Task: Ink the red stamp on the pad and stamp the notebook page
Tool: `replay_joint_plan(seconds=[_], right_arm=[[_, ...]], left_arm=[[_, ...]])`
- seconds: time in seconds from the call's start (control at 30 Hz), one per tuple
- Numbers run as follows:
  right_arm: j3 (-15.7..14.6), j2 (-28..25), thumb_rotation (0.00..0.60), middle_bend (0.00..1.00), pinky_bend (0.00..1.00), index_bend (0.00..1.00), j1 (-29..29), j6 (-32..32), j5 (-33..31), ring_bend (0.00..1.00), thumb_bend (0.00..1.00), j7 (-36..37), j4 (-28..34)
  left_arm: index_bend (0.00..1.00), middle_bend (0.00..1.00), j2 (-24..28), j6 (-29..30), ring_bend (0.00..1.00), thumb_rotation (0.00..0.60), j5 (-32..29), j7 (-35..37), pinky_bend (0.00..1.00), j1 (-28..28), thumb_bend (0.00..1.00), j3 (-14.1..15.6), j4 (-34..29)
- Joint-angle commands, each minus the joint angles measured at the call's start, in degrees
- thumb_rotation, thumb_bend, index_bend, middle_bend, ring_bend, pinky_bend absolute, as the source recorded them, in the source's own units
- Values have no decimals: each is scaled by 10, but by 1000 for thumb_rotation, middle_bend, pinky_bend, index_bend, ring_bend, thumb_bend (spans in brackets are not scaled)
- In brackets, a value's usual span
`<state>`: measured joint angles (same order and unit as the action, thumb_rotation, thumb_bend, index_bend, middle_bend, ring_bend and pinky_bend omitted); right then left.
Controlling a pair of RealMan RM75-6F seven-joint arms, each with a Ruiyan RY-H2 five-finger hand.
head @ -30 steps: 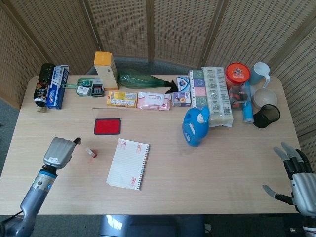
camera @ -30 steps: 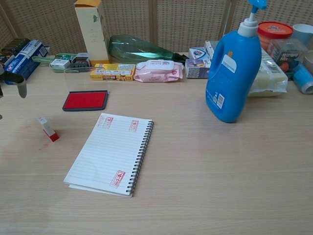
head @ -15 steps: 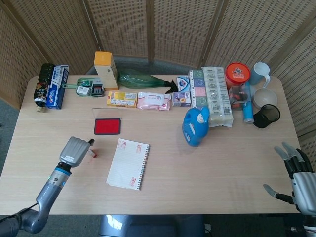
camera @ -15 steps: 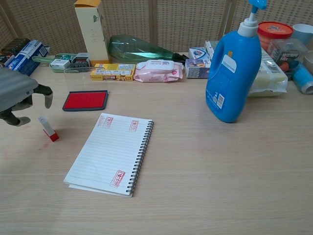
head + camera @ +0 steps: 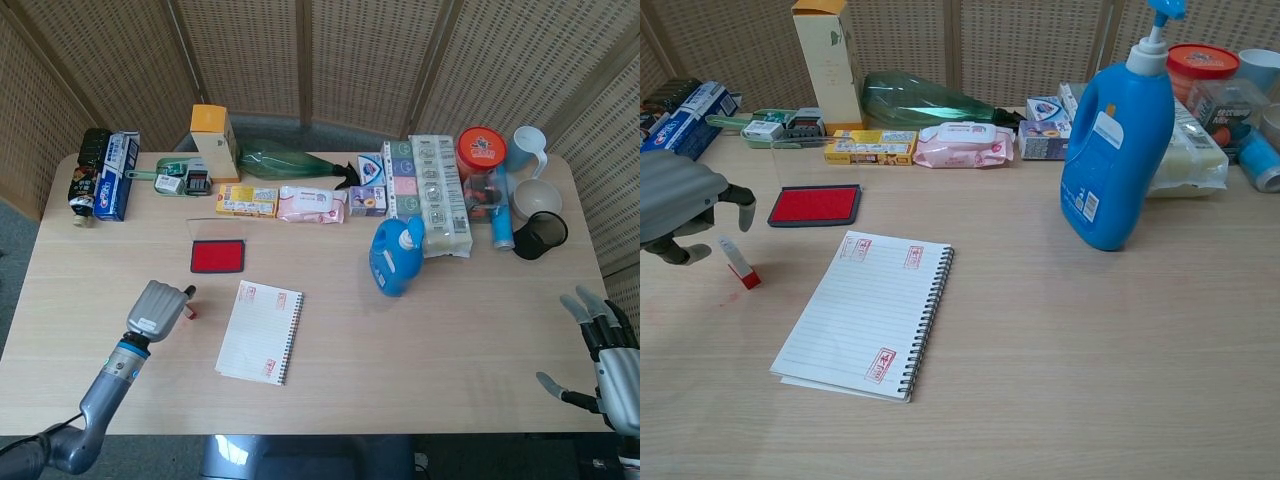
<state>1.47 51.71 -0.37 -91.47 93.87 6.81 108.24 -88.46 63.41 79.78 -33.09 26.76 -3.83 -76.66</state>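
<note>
- The left hand (image 5: 158, 310) hovers low over the near-left part of the worktop (image 5: 420, 340), fingers curled downward and holding nothing; in the chest view its fingertips (image 5: 744, 212) hang just above and to the left of the stamp.
- The red stamp (image 5: 739, 264) lies tilted on the worktop, its red end nearer and its pale handle pointing up and to the far left. It sits just beside the left hand, not gripped by it; whether a fingertip touches it cannot be told.
- The ink pad (image 5: 218, 256) lies open and flat, its red surface up, just beyond the stamp and the hand.
- The notebook (image 5: 260, 331) is open to a lined page right of the stamp, its spiral binding on the right edge. Three red stamp marks show on the page: two near the far edge, one near the near edge.
- The right hand (image 5: 606, 352) shows only in the head view, over the near-right corner of the worktop, fingers spread and holding nothing.
- A blue detergent bottle (image 5: 1118, 140) with a pump top stands upright right of the notebook, well apart from it.
- Along the far edge stand a tall orange-topped carton (image 5: 214, 142), a green plastic bottle (image 5: 285, 161) on its side, a yellow box (image 5: 246, 200), a pink wipes pack (image 5: 312, 204) and a red-lidded jar (image 5: 481, 150).
- At the far right are a white jug (image 5: 529, 150), a pale bowl (image 5: 536, 197) and a black mesh cup (image 5: 541, 236).
</note>
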Motion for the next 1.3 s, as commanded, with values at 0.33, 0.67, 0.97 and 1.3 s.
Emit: replay_joint_plan(seconds=[0.33,0.67,0.97,1.3], right_arm=[[0,-1,579,0,0,92,0,1,-2,0,0,2,0],[1,-3,580,0,0,92,0,0,-1,0,0,6,0],[1,-3,580,0,0,92,1,2,-3,0,0,5,0],[1,-4,582,0,0,92,2,3,-3,0,0,8,-1]], left_arm=[[433,1000,-22,-10,1000,600,-19,-13,1000,10,299,-1,18],[460,1000,-24,-12,1000,600,-32,-25,1000,13,306,0,17],[467,1000,-36,-19,1000,600,-45,-32,1000,18,311,1,32],[467,1000,-43,-22,1000,600,-54,-32,1000,24,315,-1,43]])
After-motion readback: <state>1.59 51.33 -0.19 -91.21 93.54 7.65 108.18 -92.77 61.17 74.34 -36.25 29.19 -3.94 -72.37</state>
